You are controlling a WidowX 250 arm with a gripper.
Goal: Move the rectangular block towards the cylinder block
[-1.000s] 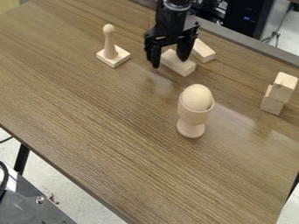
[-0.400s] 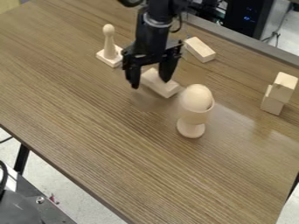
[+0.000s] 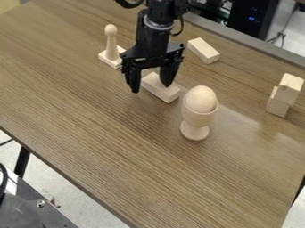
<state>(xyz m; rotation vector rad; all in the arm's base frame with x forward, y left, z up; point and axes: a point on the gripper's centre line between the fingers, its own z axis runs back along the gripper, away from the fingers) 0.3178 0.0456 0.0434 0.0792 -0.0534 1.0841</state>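
Rectangular block [image 3: 161, 88] lying nearer the desk's [image 3: 89, 129] middle, claw [image 3: 151, 88] spread at it! Egg-topped cup [image 3: 197, 113] stands close on the near side; peg stand [image 3: 111, 51], spare block [image 3: 204, 50], stacked blocks [image 3: 285, 95] farther out; brown wood grain, pale floor [image 3: 51, 182] below.

The gripper [image 3: 150, 88] and front rectangular block [image 3: 163, 91] have shifted toward the view's lower left, away from the rear rectangular block [image 3: 204, 50], nearer the egg cup [image 3: 196, 119].

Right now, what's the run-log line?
black two-finger gripper | jaws apart at pale rectangular wooden block | block flat, between pale square-based wooden peg and egg-topped wooden cup
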